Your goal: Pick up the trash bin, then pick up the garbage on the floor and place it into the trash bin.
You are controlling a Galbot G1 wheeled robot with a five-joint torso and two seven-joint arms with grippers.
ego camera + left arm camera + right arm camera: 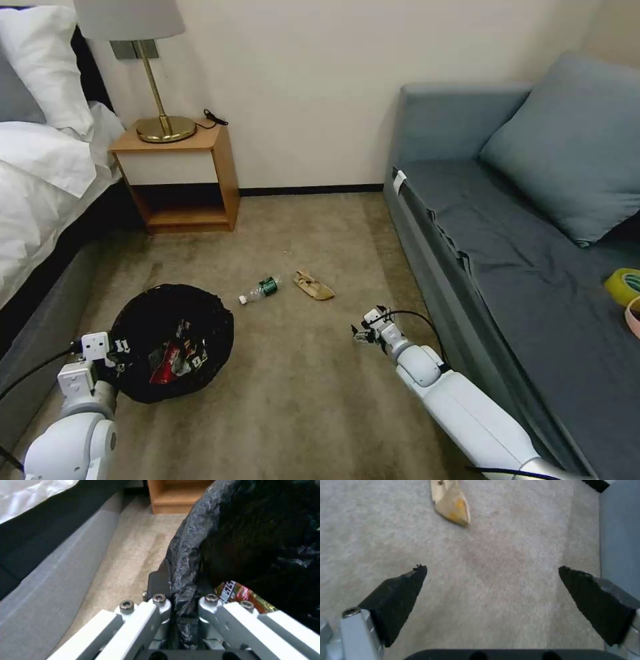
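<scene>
The trash bin [172,343] showed no base; its black liner covered the visible wall and rim. Printing on the red packet [165,363] inside the trash bin was too small to read. The left end effector [115,352] fingertips were concealed at the rim of the trash bin. In the left wrist view, the gold-brown snack wrapper [245,598] inside the trash bin was partly hidden behind the finger links. In the right wrist view, the tan wrapper [450,502] was cut off by the picture edge.
</scene>
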